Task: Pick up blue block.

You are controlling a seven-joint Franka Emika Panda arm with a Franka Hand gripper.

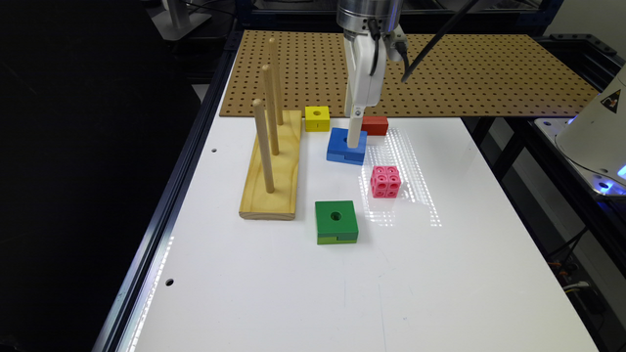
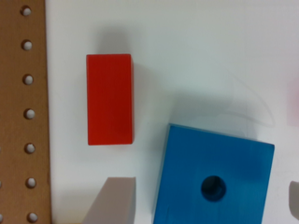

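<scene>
The blue block (image 1: 345, 145), flat and square with a round centre hole and a side notch, lies on the white table (image 1: 293, 293) near the pegboard. My gripper (image 1: 353, 139) has come down over it from above. In the wrist view the blue block (image 2: 215, 182) sits between the two grey fingers (image 2: 114, 200), with a small gap on each side. The gripper (image 2: 203, 201) is open and holds nothing.
A red block (image 1: 375, 125) lies just behind the blue one, a yellow cube (image 1: 317, 118) beside it. A wooden base with three pegs (image 1: 272, 164) stands at the exterior view's left. A pink cube (image 1: 386, 181) and a green block (image 1: 336, 222) lie nearer.
</scene>
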